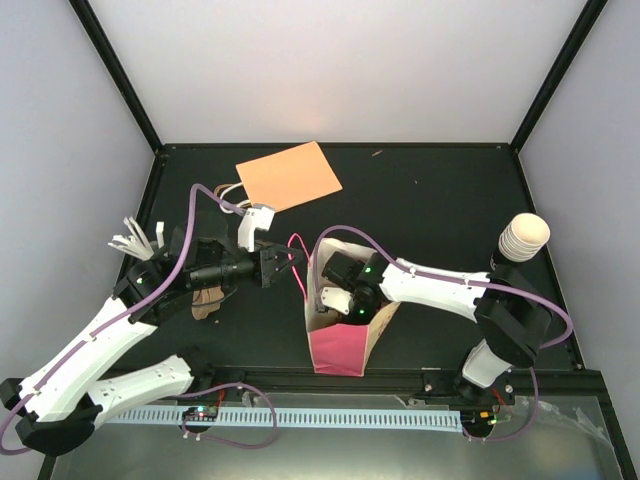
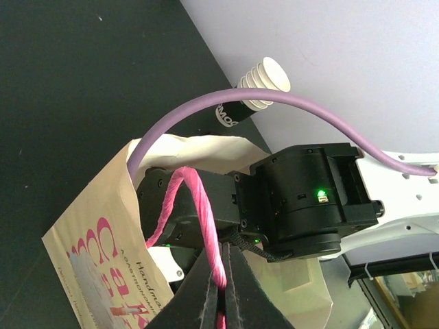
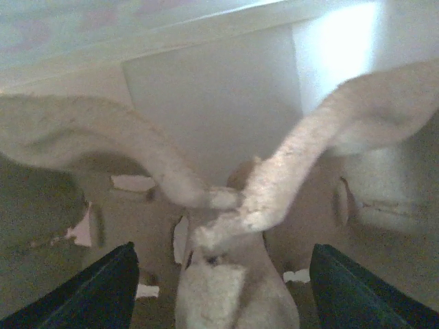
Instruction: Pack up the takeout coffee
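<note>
Inside the paper bag [image 1: 340, 350], my right gripper [image 3: 223, 250] stood with its jaws well apart, either side of the raised centre of the pulp carrier [image 3: 233, 205], clasping nothing. My left gripper [image 2: 223, 291] was pinched closed on the bag's pink handle [image 2: 199, 212]. The takeout coffee [image 1: 524, 238] stood upright on the table [image 1: 430, 190] at far right, well apart from the bag.

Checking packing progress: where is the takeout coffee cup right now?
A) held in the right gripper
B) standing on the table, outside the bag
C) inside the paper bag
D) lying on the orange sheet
B: the takeout cup stands on the table by the right wall, apart from the paper bag; the right gripper is open inside the bag.
</note>
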{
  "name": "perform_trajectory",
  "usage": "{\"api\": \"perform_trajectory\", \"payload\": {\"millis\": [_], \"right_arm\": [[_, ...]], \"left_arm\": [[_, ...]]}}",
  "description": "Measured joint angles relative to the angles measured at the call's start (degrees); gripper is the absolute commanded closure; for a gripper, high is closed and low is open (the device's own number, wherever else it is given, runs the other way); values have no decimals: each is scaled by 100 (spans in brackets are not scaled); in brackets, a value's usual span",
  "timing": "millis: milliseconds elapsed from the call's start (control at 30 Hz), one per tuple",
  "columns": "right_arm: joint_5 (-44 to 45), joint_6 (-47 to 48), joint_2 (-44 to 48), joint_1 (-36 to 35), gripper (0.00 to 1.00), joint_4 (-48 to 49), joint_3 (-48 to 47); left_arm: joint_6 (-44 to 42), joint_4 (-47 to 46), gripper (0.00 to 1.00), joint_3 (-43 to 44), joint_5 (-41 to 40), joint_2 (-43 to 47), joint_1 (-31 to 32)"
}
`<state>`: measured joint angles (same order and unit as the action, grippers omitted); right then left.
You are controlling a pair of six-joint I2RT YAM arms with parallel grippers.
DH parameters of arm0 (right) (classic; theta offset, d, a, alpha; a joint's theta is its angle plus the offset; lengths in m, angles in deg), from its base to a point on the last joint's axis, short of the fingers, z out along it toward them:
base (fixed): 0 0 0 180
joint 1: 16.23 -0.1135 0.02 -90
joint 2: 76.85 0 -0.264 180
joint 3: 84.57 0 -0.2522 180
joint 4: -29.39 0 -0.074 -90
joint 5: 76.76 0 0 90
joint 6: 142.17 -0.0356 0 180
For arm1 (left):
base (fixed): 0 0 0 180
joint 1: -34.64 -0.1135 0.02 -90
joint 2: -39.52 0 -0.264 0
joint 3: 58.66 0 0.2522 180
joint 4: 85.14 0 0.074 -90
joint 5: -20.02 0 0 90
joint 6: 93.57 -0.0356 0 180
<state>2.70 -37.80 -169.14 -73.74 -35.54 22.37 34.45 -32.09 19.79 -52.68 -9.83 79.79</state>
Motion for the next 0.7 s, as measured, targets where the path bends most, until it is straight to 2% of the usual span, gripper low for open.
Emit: {"api": "perform_trajectory", "payload": {"millis": [33,100,133,700], "right_arm": [[4,-11,2,0,19,4,0],[17,-2,28,-2,4,20,0],[20,0,55,0,1,22,0],[175,-22,813,0,0,-114,-83]], "left_arm": [[-2,4,98,-2,-2,0,0],[-13,15,99,0,-7,0,0],[-17,15,98,-2,-9,-2,0],[-55,15,98,0,-46,-15,-2]]}}
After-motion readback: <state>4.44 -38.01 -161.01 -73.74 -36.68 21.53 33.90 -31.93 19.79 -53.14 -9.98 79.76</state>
